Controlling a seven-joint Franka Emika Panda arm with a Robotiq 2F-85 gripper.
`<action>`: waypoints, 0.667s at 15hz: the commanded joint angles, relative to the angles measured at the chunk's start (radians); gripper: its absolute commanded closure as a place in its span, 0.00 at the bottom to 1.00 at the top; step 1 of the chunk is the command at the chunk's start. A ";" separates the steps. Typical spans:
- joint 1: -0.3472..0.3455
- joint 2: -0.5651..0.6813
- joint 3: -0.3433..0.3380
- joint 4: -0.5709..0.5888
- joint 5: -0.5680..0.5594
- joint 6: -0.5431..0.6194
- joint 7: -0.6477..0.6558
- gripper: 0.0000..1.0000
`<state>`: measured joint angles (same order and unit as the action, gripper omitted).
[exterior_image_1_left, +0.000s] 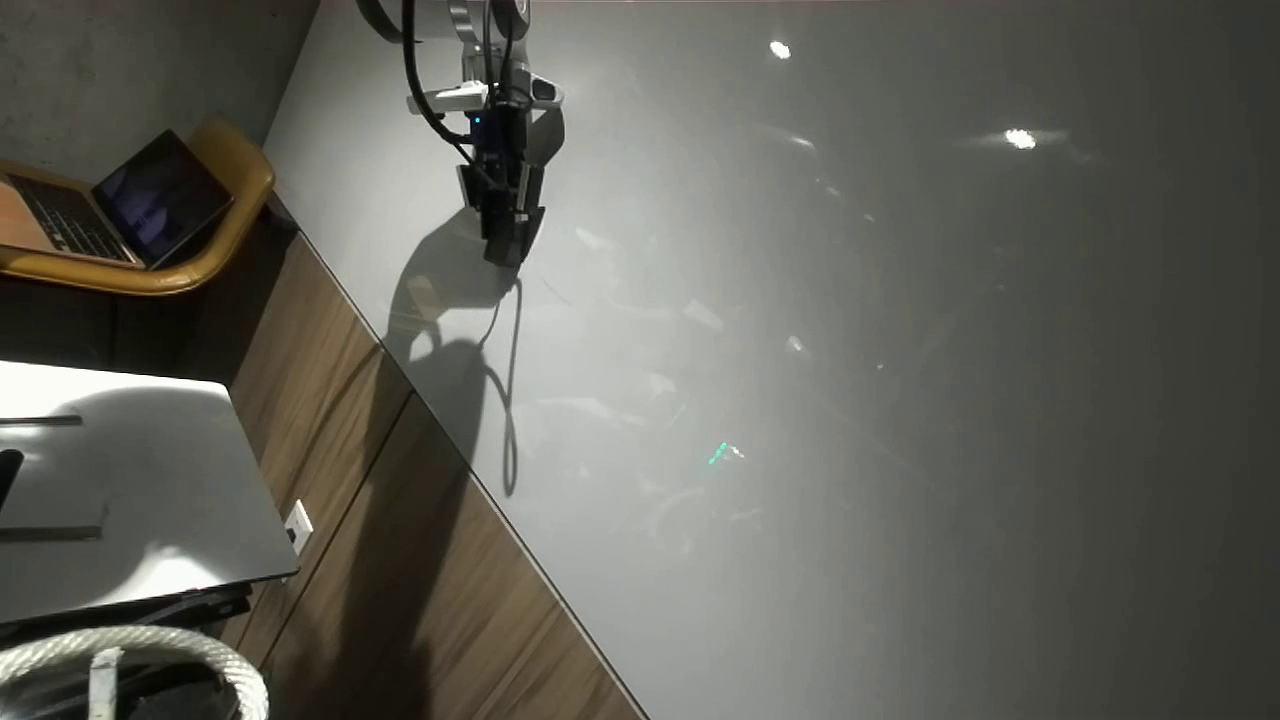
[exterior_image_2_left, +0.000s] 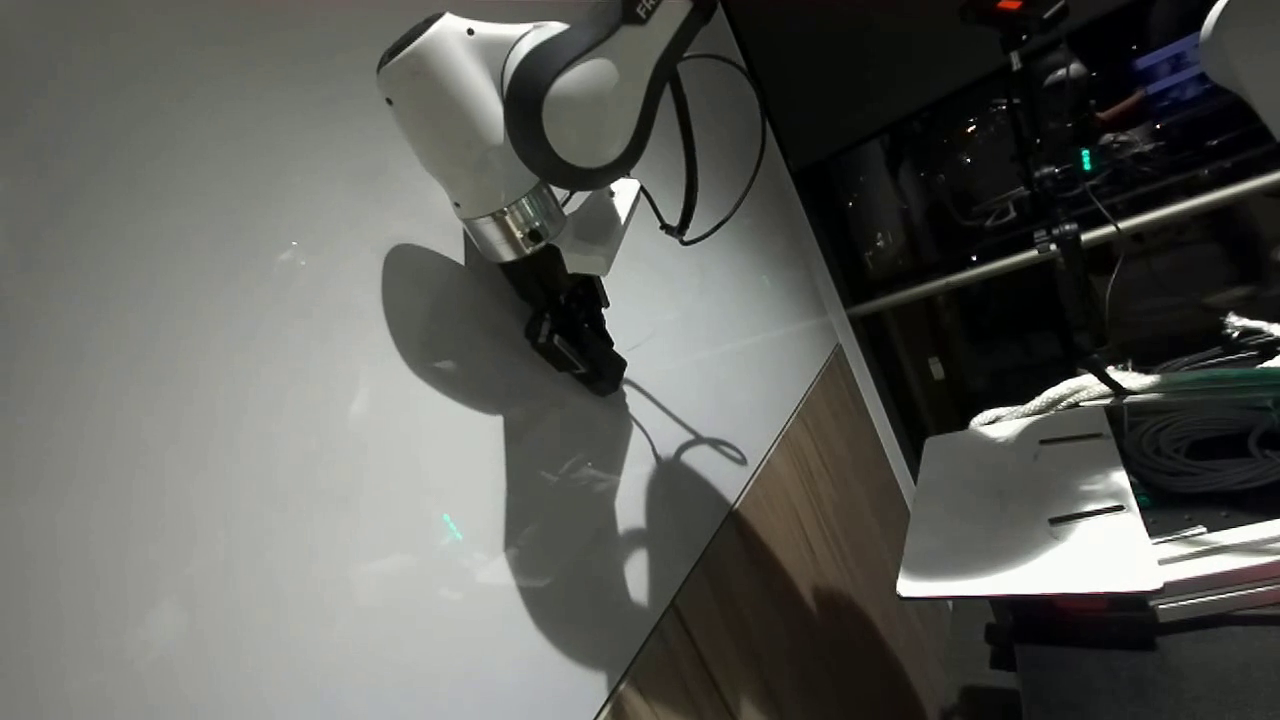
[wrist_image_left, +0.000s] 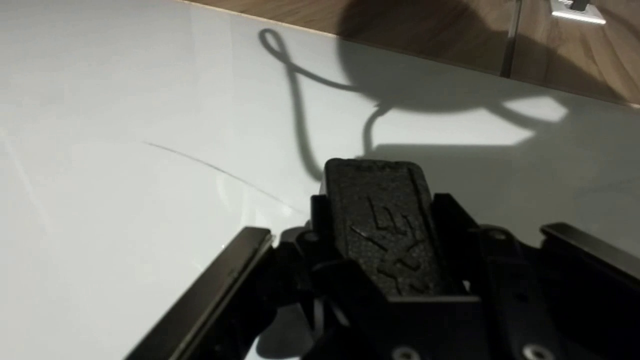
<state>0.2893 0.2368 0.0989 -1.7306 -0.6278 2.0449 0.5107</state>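
Observation:
My gripper (wrist_image_left: 382, 207) is shut on a dark rectangular block (wrist_image_left: 380, 187) with a rough, scored face, seen in the wrist view. One finger presses on each of its long sides, and its far end sticks out past the fingertips. In both exterior views the gripper (exterior_image_1_left: 505, 205) (exterior_image_2_left: 572, 335) points down along a glossy white board (exterior_image_1_left: 800, 560) (exterior_image_2_left: 250, 420), the block (exterior_image_1_left: 508, 245) (exterior_image_2_left: 603, 372) at its tip. The block is at or very near the board; contact cannot be made out. A thin dark line (wrist_image_left: 220, 170) runs across the board beside the block.
Wooden panels (exterior_image_1_left: 480, 600) with a white outlet (exterior_image_1_left: 299, 525) border the board. A grey flat plate (exterior_image_1_left: 130, 470) and a thick white rope (exterior_image_1_left: 200, 645) lie near the camera. A laptop (exterior_image_1_left: 150, 200) rests on a tan chair (exterior_image_1_left: 225, 165). Arm shadows fall on the board.

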 joint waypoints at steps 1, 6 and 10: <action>-0.080 -0.028 -0.054 -0.051 -0.050 0.115 -0.036 0.71; -0.141 -0.079 -0.087 -0.131 -0.156 0.186 -0.060 0.71; -0.196 -0.127 -0.108 -0.177 -0.203 0.234 -0.049 0.71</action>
<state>0.1483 0.1222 0.0232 -1.9229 -0.7656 2.1886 0.4665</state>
